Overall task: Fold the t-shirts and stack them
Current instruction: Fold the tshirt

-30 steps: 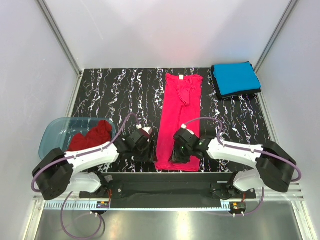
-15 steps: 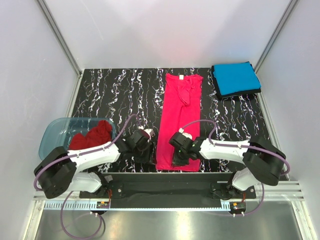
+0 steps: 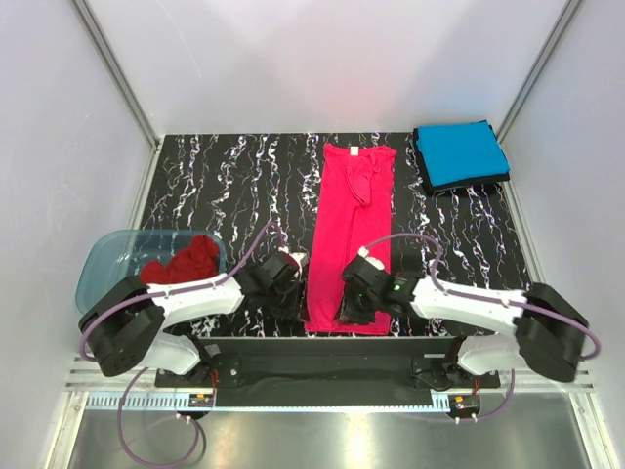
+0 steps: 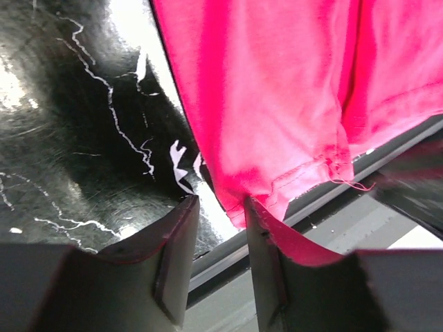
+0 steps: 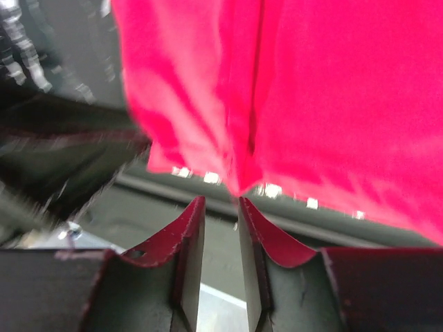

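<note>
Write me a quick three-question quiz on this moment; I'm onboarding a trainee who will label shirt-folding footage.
1. True or false: the bright blue t-shirt lies folded on top of the dark t-shirt at the far right.
2. Multiple choice: the left gripper and the right gripper are both at which part of the pink-red t-shirt? A) its near hem B) its collar C) a sleeve
3. Short answer: what lies in the plastic tub?
Key: 1 true; 2 A; 3 the darker red t-shirt.
</note>
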Robot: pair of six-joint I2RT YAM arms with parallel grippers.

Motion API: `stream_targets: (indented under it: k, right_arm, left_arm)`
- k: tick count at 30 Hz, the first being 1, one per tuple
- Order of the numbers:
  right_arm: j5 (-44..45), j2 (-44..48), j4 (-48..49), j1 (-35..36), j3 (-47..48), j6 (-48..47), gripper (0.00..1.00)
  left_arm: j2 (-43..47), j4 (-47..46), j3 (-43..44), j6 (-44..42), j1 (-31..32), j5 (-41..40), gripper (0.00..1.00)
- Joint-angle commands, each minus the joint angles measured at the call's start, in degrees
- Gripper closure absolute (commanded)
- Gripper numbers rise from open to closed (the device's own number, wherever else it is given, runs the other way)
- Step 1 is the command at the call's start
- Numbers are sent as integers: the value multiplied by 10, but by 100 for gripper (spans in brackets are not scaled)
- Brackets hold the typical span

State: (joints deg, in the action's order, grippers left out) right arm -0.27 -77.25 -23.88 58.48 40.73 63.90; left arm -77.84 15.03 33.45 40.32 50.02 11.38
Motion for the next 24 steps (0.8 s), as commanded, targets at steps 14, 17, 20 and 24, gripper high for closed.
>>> stream_targets:
  k: [14, 17, 20, 24]
  right_arm:
    - [62, 189, -231, -100, -95, 28, 69]
    - [62, 187, -235, -101, -94, 32, 69]
    - [66, 171, -243, -101, -90, 38, 68]
    - [78, 148, -245, -101, -78, 42, 65]
  left_arm:
    - [84, 127, 50, -5, 16, -102, 53]
    - [85, 98, 41, 3, 16, -80, 52]
    - [63, 78, 34, 15, 15, -73, 53]
    - [28, 30, 14, 25, 12, -38, 53]
